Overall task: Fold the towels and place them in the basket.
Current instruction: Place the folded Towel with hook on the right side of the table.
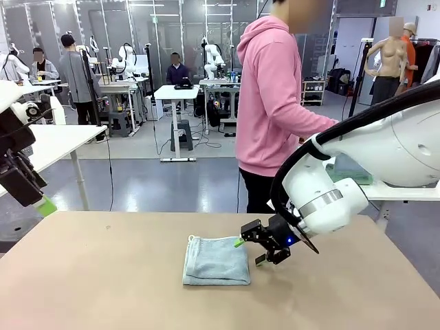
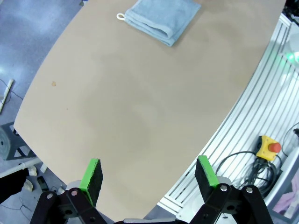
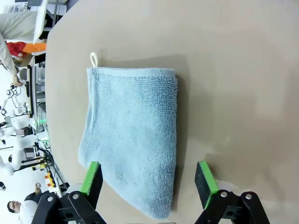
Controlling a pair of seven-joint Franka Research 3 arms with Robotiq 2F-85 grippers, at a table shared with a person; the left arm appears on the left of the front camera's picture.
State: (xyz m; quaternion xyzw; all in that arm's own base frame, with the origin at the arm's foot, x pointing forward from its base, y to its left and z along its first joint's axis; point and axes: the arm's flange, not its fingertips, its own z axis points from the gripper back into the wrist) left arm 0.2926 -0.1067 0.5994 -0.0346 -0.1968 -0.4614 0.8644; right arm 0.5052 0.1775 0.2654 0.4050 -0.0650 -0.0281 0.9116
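Observation:
A light blue-grey towel (image 1: pixel 216 260) lies folded on the tan table (image 1: pixel 103 275), its small loop (image 1: pixel 191 238) at the far left corner. My right gripper (image 1: pixel 249 251) hovers open just over the towel's right edge, nothing between its green pads. From the right wrist the towel (image 3: pixel 133 135) spreads below the open right gripper (image 3: pixel 149 175), one finger (image 3: pixel 93 176) over the cloth, the other (image 3: pixel 204 176) over bare table. My left gripper (image 1: pixel 42 204) hangs open at the table's left side, well away. In its own view the left gripper (image 2: pixel 148 171) is open, the towel (image 2: pixel 161 16) far off. The basket is partly in view at the lower right edge of the left wrist view.
A person in a pink hoodie (image 1: pixel 275 103) stands at the far edge, turned to the right. Beyond the table's near edge run aluminium rails (image 2: pixel 243 121), cables and a yellow box with a red button (image 2: pixel 267 148). Bare tabletop surrounds the towel.

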